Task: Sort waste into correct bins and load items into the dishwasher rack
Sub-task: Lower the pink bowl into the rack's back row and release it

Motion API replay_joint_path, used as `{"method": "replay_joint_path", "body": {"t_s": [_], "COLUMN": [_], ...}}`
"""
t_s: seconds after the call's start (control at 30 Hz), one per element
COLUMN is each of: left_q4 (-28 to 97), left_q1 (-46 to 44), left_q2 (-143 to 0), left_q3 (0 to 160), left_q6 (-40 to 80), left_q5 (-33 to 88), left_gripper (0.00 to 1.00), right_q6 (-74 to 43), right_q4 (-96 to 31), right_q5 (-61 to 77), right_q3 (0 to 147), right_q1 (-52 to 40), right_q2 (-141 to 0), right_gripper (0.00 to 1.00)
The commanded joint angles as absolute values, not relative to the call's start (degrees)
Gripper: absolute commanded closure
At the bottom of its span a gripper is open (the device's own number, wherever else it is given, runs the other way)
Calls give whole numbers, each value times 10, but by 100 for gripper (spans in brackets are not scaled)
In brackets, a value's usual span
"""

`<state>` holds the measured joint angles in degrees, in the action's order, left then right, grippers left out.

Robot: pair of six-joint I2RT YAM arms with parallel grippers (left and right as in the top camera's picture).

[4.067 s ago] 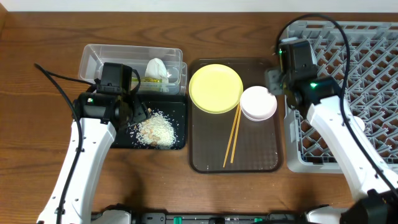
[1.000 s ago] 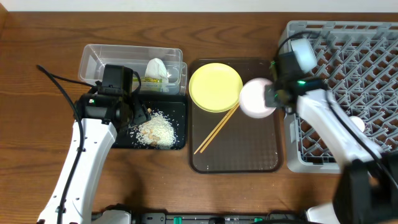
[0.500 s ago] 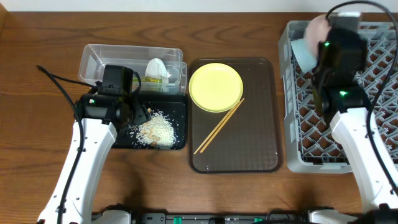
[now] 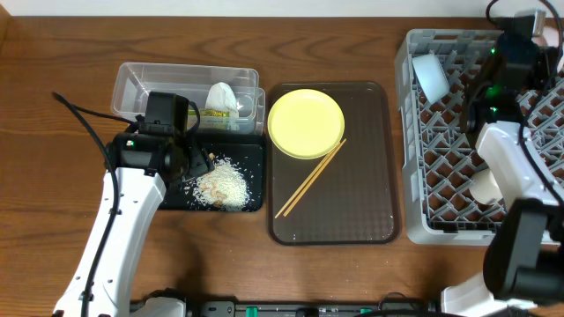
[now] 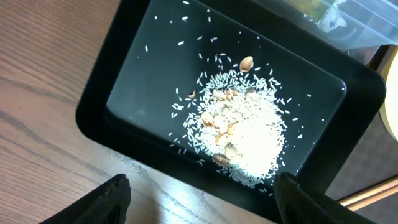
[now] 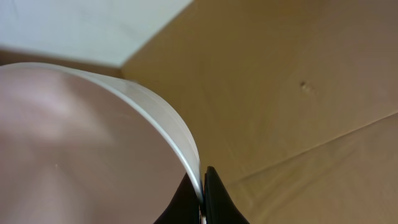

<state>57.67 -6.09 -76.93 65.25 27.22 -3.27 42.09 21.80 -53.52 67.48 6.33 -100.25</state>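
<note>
Right gripper [image 6: 202, 202], pinching the round pale pink-white bowl [image 6: 81, 143] by its rim, has moved over the grey lattice dishwasher rack [image 4: 414, 176]; left gripper [image 5: 202, 196] gapes wide.

White arm shells [image 4: 123, 220], black joints [image 4: 163, 119], black cables [image 4: 79, 110].

Table [image 4: 53, 53]: brown wood grain, flat, carries everything in view.
Serving tray [image 4: 352, 211]: dark brown, rectangular, rounded corners; lies at table centre, long sides running 12 to 6 o'clock.
</note>
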Motion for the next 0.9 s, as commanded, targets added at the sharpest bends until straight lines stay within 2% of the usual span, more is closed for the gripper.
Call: {"method": "replay_joint_path", "body": {"t_s": [0.0, 0.37, 0.87], "left_q4": [577, 576, 576], "left_q1": [-58, -58, -58], "left_q2": [-770, -771, -771], "left_q3": [649, 649, 649], "left_q6": [280, 280, 280], "left_q5": [-35, -35, -35], "left_gripper": [23, 23, 23], "right_q6": [437, 330, 334], "right_q4": [223, 247, 317], "right_q5": [-561, -555, -486], "right_q3": [677, 677, 677], "right_q1": [69, 67, 69], "right_q2": [-1032, -1065, -1085], "right_gripper": [99, 99, 99]}}
